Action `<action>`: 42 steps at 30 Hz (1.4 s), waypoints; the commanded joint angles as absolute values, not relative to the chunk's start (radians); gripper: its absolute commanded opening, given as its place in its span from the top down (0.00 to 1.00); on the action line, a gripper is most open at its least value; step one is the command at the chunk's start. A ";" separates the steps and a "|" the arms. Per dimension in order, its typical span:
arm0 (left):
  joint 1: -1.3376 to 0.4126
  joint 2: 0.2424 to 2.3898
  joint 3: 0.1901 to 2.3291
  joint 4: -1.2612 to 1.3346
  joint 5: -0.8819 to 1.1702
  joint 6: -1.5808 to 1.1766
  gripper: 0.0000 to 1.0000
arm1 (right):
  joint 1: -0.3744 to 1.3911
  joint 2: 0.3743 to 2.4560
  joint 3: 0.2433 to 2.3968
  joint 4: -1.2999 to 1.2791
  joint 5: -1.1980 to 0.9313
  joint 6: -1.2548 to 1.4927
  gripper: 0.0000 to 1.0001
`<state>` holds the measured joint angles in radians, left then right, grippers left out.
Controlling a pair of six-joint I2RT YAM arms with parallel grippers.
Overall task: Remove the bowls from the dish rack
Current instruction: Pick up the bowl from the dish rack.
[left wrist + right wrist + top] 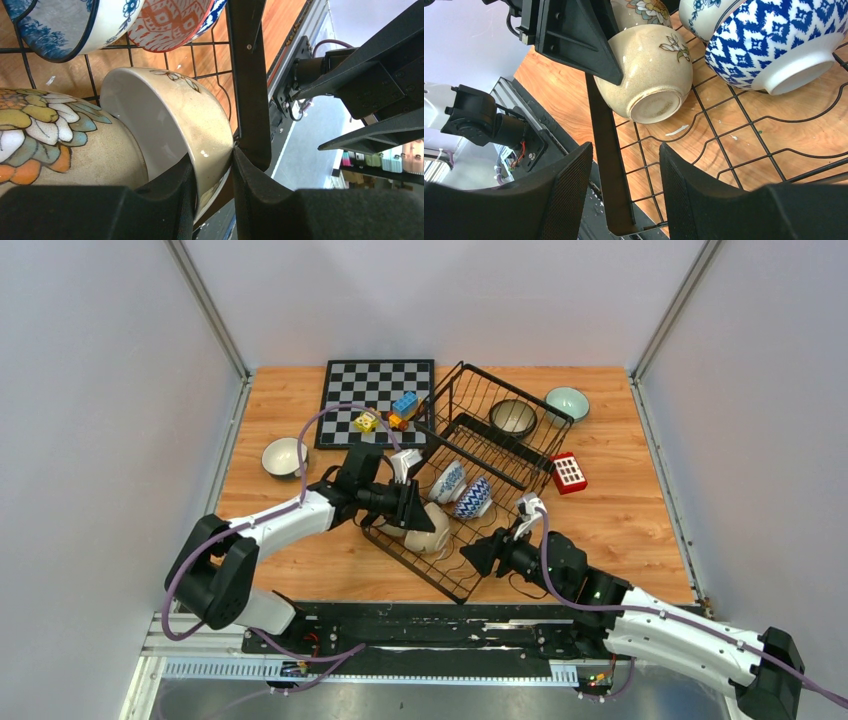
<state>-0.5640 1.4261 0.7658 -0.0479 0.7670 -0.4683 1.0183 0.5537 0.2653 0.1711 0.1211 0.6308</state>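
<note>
Left hand [212, 161] astride beige bowl [200, 115], dish rack [248, 75] rail alongside.

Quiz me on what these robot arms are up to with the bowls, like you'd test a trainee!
1. True or false: the left gripper pinches the beige bowl's rim.
2. The right gripper is: A) open beside the dish rack's edge bar; B) shut on a blue bowl; C) holding a toy block.
3. How many bowls stand on the table outside the rack?
Key: 1 true. 2 A. 3 two: the mint green bowl and the white-lined bowl by the chessboard.
</note>
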 commanded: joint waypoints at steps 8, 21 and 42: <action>-0.572 1.410 0.722 0.131 0.830 -0.565 0.99 | 1.006 0.534 0.254 0.116 0.151 0.632 0.46; -0.576 1.400 0.617 0.415 0.831 -0.765 1.00 | 1.006 0.362 0.238 -0.180 0.347 0.732 0.38; -0.579 1.504 0.563 0.757 0.859 -0.976 1.00 | 1.006 0.458 0.264 -0.431 0.483 0.947 0.43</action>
